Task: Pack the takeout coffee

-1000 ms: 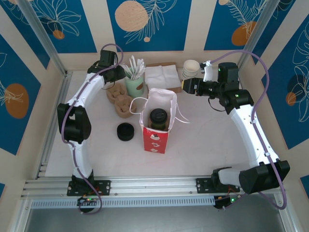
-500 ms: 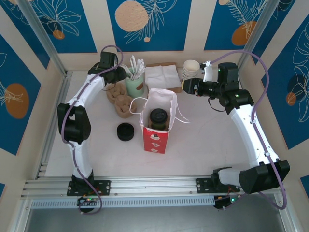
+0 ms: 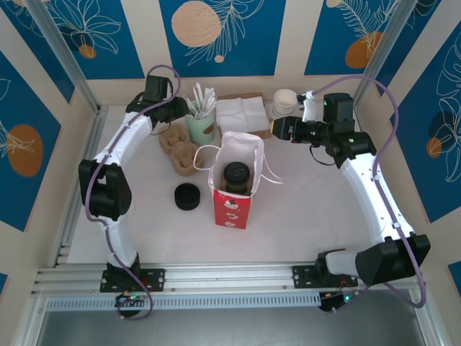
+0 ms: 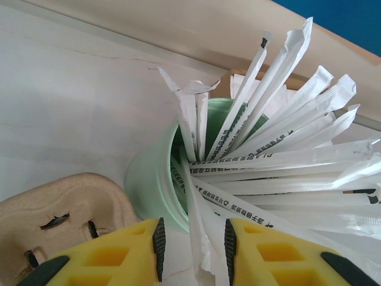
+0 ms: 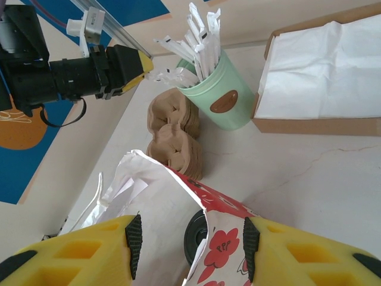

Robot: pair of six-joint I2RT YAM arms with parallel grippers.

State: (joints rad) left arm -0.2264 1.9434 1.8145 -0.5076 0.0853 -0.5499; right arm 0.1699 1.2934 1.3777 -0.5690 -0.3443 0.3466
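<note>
A mint-green cup [image 3: 202, 130] stands at the back of the pale table [image 3: 310, 209], crammed with paper-wrapped straws [image 4: 280, 161] that fan out above its rim. Just beside it, on the near left, lies a stack of brown pulp cup carriers [image 3: 180, 148]. To the cup's right sits a shallow cardboard box of white napkins [image 3: 243, 114], and beyond that a stack of lidless white cups [image 3: 285, 102]. Mid-table stands an open paper bag [image 3: 234, 202] — red front with white flowers, white handles. A short black stack of lids [image 3: 187, 196] rests to its left — apart from it.
</note>
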